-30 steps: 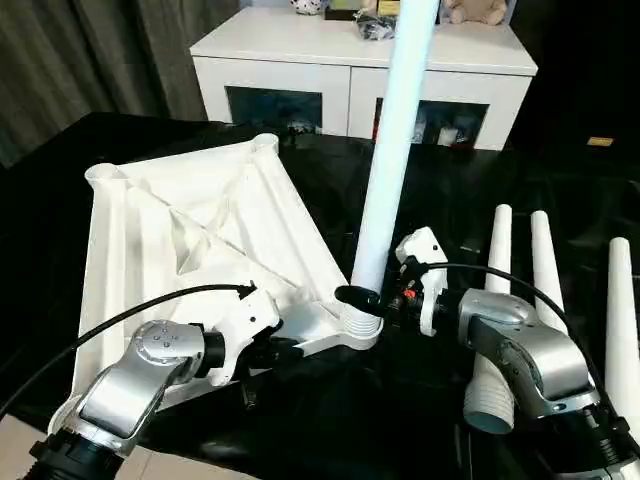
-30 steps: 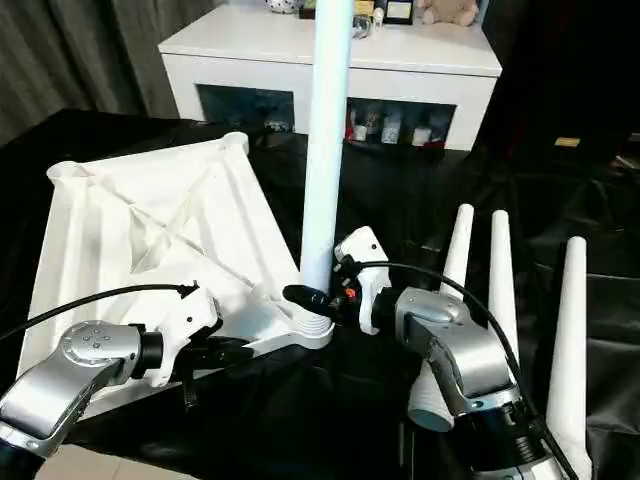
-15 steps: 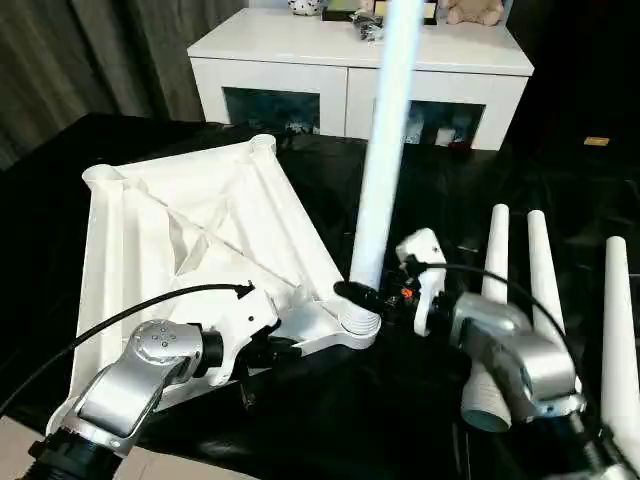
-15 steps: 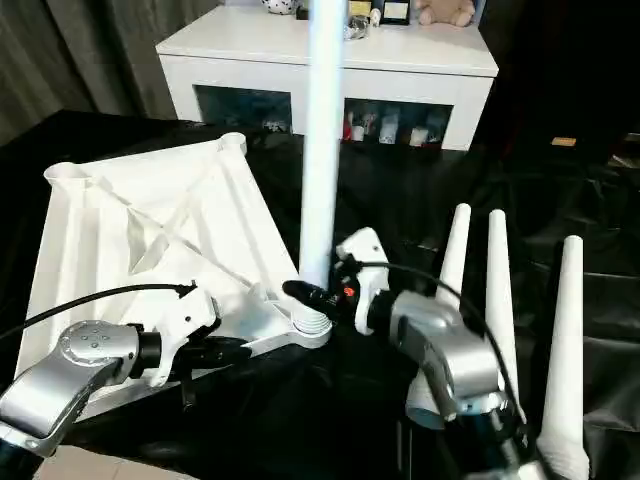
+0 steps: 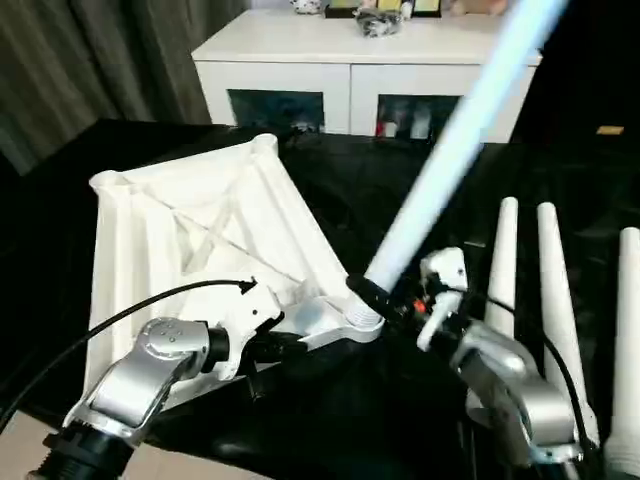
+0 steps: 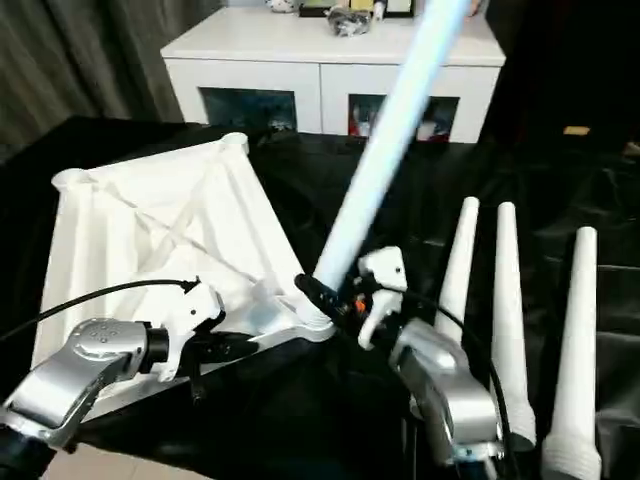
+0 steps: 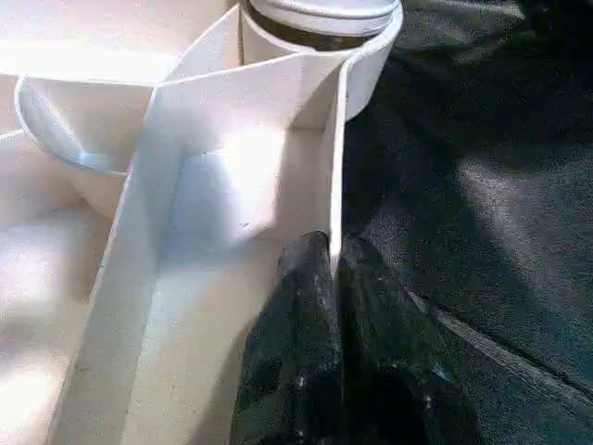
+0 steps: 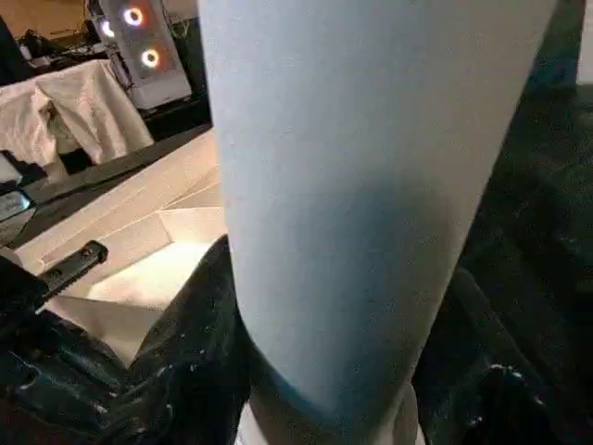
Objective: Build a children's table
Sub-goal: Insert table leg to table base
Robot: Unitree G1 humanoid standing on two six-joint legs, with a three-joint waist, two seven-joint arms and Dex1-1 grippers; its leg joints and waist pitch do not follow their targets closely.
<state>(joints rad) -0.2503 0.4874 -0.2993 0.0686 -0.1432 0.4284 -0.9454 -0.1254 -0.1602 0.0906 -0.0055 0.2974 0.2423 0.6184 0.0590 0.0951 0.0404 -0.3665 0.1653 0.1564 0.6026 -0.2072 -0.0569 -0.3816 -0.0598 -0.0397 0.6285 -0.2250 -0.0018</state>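
Left end effector (image 5: pixel 262 346), fingers pressed together on the thin rim wall of the tabletop (image 5: pixel 190 240), as seen close up in the left wrist view (rim pinched just beside the corner socket). Kept that hold through the last second, bracing the upside-down top, ribbed side up, on the black-draped desk (image 5: pixel 330 420).

At the near corner socket (image 5: pixel 352 322), the big change: leg (image 5: pixel 440 170), upright a second back, now tipped well over, its upper end swung toward the right and away across the cabinet (image 5: pixel 360 60). Foot of the leg seated at the socket, or very near it; exact engagement hard to judge. Right end effector (image 5: pixel 385 298) half spread around the leg's base, clamping it, forearm dropped lower and closer in than before.

Probably a sign of trouble for the task: a leg leaning this far cannot thread or press straight into its socket, so likely either a levering motion to seat it or a slip out of line. Needs righting before any push.

Further right, three spare legs (image 5: pixel 545 290) lying side by side on the desk, unmoved apart from a shifted viewpoint (head tilted, whole scene displaced slightly).
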